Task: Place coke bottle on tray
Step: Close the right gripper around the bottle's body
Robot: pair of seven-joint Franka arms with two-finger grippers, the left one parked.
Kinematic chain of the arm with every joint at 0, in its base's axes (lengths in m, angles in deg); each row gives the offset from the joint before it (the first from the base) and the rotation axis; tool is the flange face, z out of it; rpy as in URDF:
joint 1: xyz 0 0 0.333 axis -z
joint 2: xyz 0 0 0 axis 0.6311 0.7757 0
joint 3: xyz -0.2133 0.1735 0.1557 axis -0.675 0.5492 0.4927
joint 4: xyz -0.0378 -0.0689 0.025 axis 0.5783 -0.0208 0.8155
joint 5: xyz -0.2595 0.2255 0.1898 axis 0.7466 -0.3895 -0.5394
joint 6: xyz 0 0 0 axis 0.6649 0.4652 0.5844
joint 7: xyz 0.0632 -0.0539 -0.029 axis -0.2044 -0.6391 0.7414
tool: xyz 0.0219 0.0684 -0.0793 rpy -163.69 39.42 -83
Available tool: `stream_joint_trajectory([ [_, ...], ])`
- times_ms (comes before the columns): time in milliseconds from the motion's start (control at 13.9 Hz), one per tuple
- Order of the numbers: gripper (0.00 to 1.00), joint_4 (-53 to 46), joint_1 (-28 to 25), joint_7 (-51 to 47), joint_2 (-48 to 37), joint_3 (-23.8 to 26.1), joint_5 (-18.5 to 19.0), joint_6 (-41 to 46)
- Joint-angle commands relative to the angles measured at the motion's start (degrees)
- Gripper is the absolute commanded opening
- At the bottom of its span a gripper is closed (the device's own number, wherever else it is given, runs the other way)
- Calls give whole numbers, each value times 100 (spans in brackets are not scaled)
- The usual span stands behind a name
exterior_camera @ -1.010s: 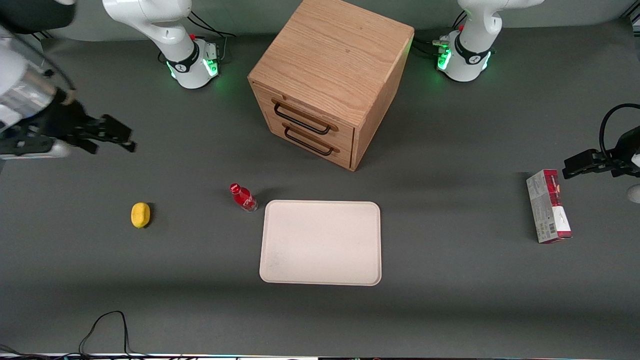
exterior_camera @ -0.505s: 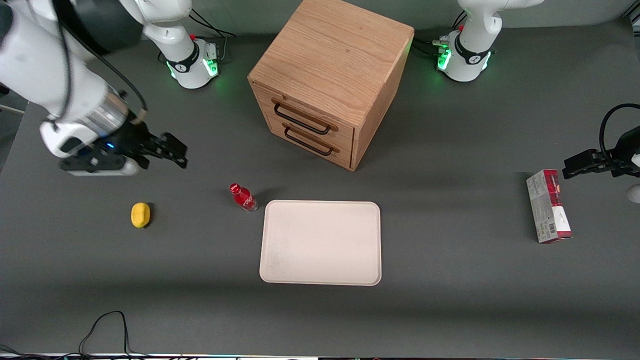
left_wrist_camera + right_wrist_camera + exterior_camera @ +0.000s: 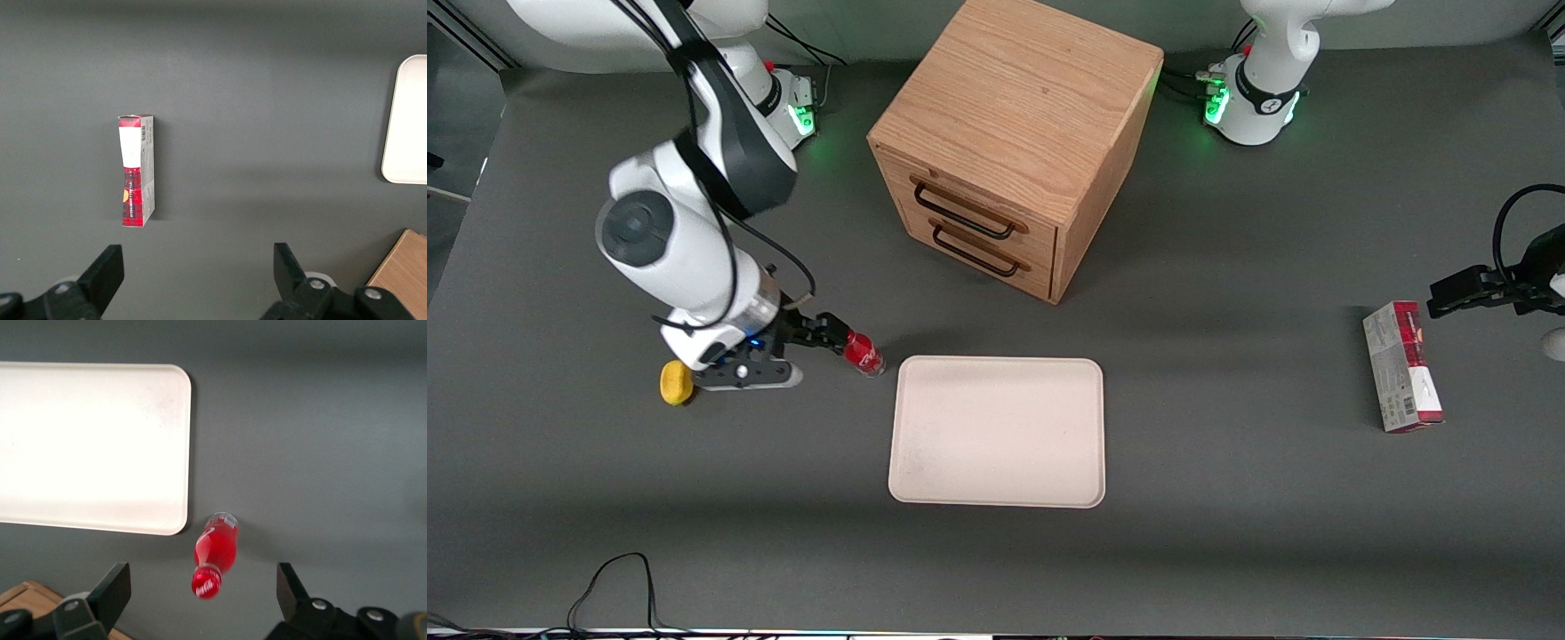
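Note:
The coke bottle (image 3: 864, 354), small and red with a red cap, stands on the dark table beside the tray's (image 3: 996, 431) corner that is farther from the front camera. My right gripper (image 3: 831, 336) is open and hovers high above the bottle, on its side away from the tray. In the right wrist view the bottle (image 3: 217, 550) stands upright with its cap between the two wide-apart fingers (image 3: 115, 587) of the gripper (image 3: 203, 583), touching neither. The cream tray (image 3: 93, 447) lies close beside it with nothing on it.
A yellow lump (image 3: 675, 382) lies by the gripper's body, toward the working arm's end. The wooden drawer cabinet (image 3: 1014, 142) stands farther from the front camera than the tray. A red-and-grey carton (image 3: 1402, 366) lies toward the parked arm's end. A black cable (image 3: 618, 578) loops at the front edge.
My right arm has swung in from the working arm's end of the table and come down over the bottle. The bottle and tray have not moved.

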Motion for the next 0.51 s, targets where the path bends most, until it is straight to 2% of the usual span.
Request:
stream_joint_trajectory([
  [0, 99, 676, -104, -208, -74, 17, 189, -451],
  [144, 99, 993, -113, -305, -74, 26, 339, -793],
  [433, 99, 1539, -140, -314, -74, 26, 348, -1488],
])
